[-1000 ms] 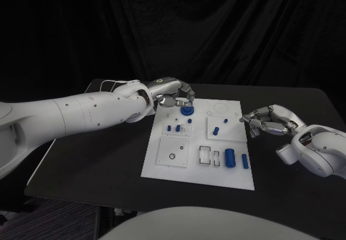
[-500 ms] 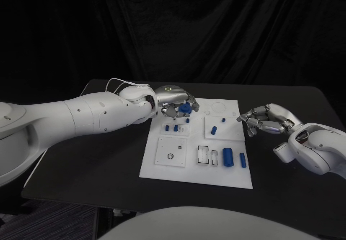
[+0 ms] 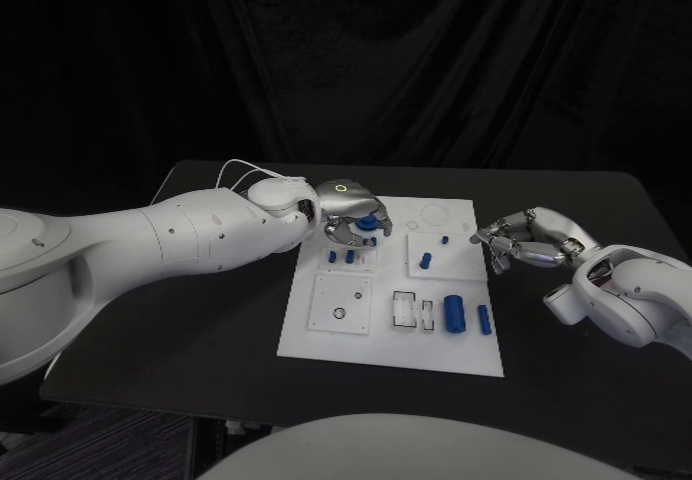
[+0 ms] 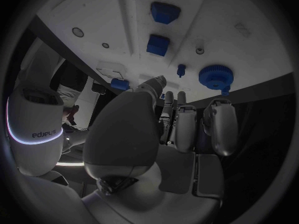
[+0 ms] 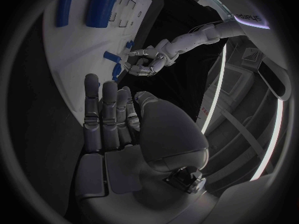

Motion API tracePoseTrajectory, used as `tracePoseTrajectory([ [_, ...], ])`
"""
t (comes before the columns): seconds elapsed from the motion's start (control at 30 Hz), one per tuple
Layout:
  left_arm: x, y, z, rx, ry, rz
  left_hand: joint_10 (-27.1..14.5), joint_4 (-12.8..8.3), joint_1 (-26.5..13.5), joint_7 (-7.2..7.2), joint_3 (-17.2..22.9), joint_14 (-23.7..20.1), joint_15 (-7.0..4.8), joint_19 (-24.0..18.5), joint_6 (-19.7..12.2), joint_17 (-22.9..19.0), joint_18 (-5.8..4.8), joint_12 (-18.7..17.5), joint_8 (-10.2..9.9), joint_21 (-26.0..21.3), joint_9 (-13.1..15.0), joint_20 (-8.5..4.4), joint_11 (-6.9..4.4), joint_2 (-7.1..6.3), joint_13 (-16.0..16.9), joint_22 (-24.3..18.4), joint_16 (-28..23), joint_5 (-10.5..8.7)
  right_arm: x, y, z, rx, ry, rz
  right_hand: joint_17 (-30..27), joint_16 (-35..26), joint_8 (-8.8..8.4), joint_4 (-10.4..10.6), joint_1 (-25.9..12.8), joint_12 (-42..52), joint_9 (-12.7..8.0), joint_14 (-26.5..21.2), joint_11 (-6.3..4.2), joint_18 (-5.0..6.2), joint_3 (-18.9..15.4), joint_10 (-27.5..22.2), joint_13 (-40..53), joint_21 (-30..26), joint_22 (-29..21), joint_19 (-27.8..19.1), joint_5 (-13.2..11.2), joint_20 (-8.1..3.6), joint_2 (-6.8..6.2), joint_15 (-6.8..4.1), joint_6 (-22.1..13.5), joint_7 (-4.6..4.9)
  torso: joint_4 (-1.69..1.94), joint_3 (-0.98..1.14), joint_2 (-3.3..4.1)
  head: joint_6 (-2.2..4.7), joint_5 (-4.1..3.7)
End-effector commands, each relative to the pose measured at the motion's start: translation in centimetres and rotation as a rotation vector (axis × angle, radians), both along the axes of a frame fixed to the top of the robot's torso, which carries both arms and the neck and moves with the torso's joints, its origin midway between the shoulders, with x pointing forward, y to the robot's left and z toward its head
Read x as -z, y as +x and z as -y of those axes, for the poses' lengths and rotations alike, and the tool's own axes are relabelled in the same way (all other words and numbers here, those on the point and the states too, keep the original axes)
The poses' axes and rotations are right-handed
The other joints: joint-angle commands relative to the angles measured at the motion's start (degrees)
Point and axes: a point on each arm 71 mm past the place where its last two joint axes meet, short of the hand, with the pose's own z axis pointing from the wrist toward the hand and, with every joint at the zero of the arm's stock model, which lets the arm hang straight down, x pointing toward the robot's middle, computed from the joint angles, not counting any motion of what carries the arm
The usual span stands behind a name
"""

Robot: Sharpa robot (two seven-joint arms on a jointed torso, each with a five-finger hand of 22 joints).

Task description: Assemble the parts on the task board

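Black drapes back the black tabletop (image 3: pixel 202 300), where I see the white board (image 3: pixel 368 330) lying flat at centre. My left robot hand (image 3: pixel 351 216) hovers over the board's far-left part, its fingers part open, holding nothing. On the near right, a blue cylinder (image 3: pixel 457 313) lies with its long axis running toward me. My right robot hand (image 3: pixel 522 240) sits beside the board's right edge, fingers curled, holding nothing.
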Motion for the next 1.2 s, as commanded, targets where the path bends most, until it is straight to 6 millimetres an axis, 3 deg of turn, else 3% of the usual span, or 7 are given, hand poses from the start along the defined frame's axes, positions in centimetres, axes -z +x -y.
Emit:
tracePoseTrajectory([
  [0.03,0.5,0.2,0.0,-0.032,0.045,-0.012,1.6,-0.2,-0.1,-0.1,-0.4,0.7,0.24,1.2,0.7,0.6,0.04,0.4,0.0,1.2,-0.5,-0.02,0.26,0.36,-0.6,10.7,0.1,0.58,0.2,-0.1,0.0,-0.002,-0.005,-0.023,0.0,0.0,0.28,-0.1,0.2,0.2,0.1,0.1,-0.05,1.09,0.3,0.3,0.0,-0.2,0.1,0.5,0.3,-0.04,-0.04,-0.01,0.3,-0.3,-0.03,-0.05,0.07,0.0,-0.22],
  [0.13,0.6,0.4,-0.1,-0.042,0.049,-0.012,3.7,-0.5,0.0,0.07,-0.4,1.2,0.13,2.0,2.2,0.8,-0.2,1.0,0.4,2.1,-1.1,0.0,0.16,0.87,-1.3,11.1,0.4,1.05,0.2,-0.1,-0.1,-0.003,-0.006,-0.026,-0.1,-0.1,0.28,-0.1,0.2,0.2,0.1,0.1,-0.05,1.09,0.3,0.3,-0.1,-0.2,0.1,0.5,0.3,-0.05,-0.04,-0.01,0.2,-0.3,0.07,-0.05,-0.01,0.0,-0.35],
  [0.53,1.2,0.7,0.1,-0.079,0.071,-0.028,4.5,-1.7,1.0,-0.58,0.5,1.0,0.04,2.0,2.9,0.1,-0.18,0.4,0.0,1.9,-2.3,-0.1,0.13,1.4,-2.8,11.1,0.1,2.74,0.3,-0.1,-0.1,-0.005,-0.011,-0.039,-0.4,-0.3,0.27,-0.1,0.2,0.2,0.1,-0.1,-0.04,1.08,0.3,0.3,-0.1,-0.2,0.1,0.5,0.3,-0.06,-0.05,-0.01,0.2,-0.3,0.14,-0.01,-0.08,0.0,-0.59],
  [0.97,2.1,0.8,0.3,-0.099,0.077,-0.035,6.0,-2.4,1.4,-0.35,0.7,1.0,-0.07,2.1,3.2,-0.1,-0.2,1.2,0.0,1.9,-2.8,-0.18,-0.06,1.53,-2.7,11.2,0.0,2.8,0.4,-0.1,-0.3,-0.008,-0.01,-0.041,-0.4,-0.3,0.26,-0.1,0.2,0.2,0.1,-0.1,-0.04,1.08,0.3,0.3,-0.1,-0.2,0.1,0.5,0.4,-0.06,-0.07,0.0,0.2,-0.3,0.0,0.09,-0.09,0.0,-1.14],
  [1.2,2.3,0.9,0.6,-0.102,0.08,-0.038,6.5,-2.6,1.3,-0.25,0.7,0.8,-0.09,1.9,3.2,-0.5,-0.12,1.6,0.0,1.5,-3.0,-0.21,-0.09,1.61,-2.6,11.1,-0.2,2.8,0.4,0.0,-0.4,-0.01,-0.011,-0.043,-0.5,-0.4,0.25,-0.1,0.2,0.2,0.1,-0.2,-0.04,1.07,0.3,0.2,-0.2,-0.3,0.1,0.5,0.4,-0.06,-0.05,0.0,0.1,-0.29,-0.06,0.03,-0.05,0.0,-1.18],
])
